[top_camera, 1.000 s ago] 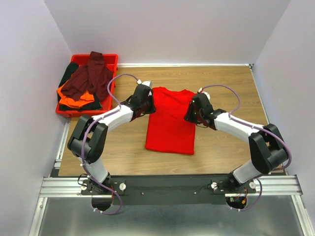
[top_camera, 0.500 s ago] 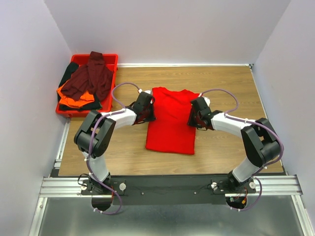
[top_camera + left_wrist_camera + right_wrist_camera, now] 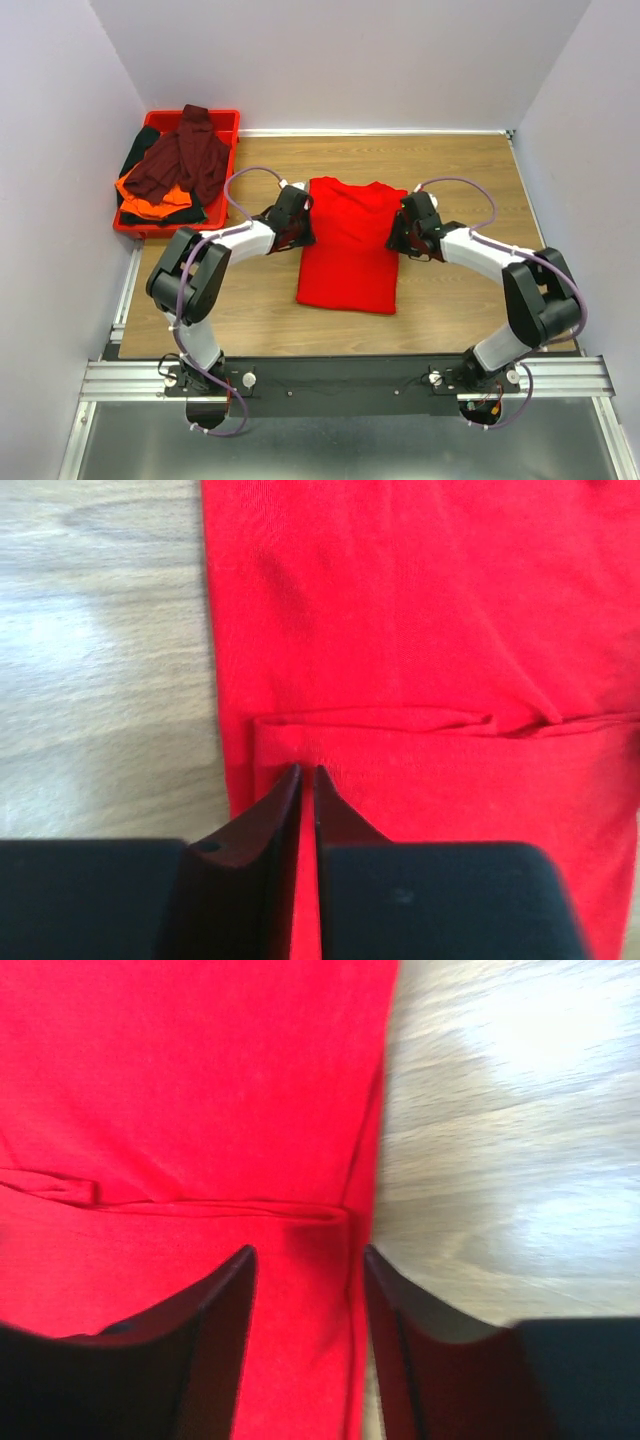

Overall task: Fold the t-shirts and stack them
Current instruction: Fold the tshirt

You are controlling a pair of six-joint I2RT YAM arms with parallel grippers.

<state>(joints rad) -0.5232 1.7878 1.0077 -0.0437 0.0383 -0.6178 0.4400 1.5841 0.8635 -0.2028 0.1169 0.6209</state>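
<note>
1. Red cloth takes up the middle of the wooden surface (image 3: 450,170). The bright red t-shirt (image 3: 345,255) lies flat there, folded into a tall narrow oblong, with its collar end toward the far wall and its hem end toward the arm bases.
2. At the shirt's left edge, in its far half, the left claw (image 3: 307,772) sits low over the cloth. Its two fingers are almost together, with only a thin slit between them. The tips rest at a folded band that crosses the shirt from side to side. I cannot tell whether any cloth is caught in that slit.
3. Opposite it, at the shirt's right edge, is the right claw (image 3: 305,1250). Its fingers stand clearly apart, about midway wide, either side of a strip of shirt just inside the edge. The cloth between them lies flat and nothing is gripped. The outer finger sits where the red edge meets the wood.
4. In both wrist views the same creased band runs across just ahead of the fingertips, and smooth red cloth lies beyond it.
5. A red plastic tray (image 3: 160,231) sits at the far left corner, well apart from the spread shirt. The other shirts are heaped in it, unfolded.
6. The dark maroon t-shirt (image 3: 185,160) is on top of the heap and reaches up to the far rim. The orange t-shirt (image 3: 150,192) shows beneath it on the near left. The black t-shirt (image 3: 140,150) lies underneath and spills over the left rim.
7. Both arms bend inward from their bases, one to each side of the red shirt.
</note>
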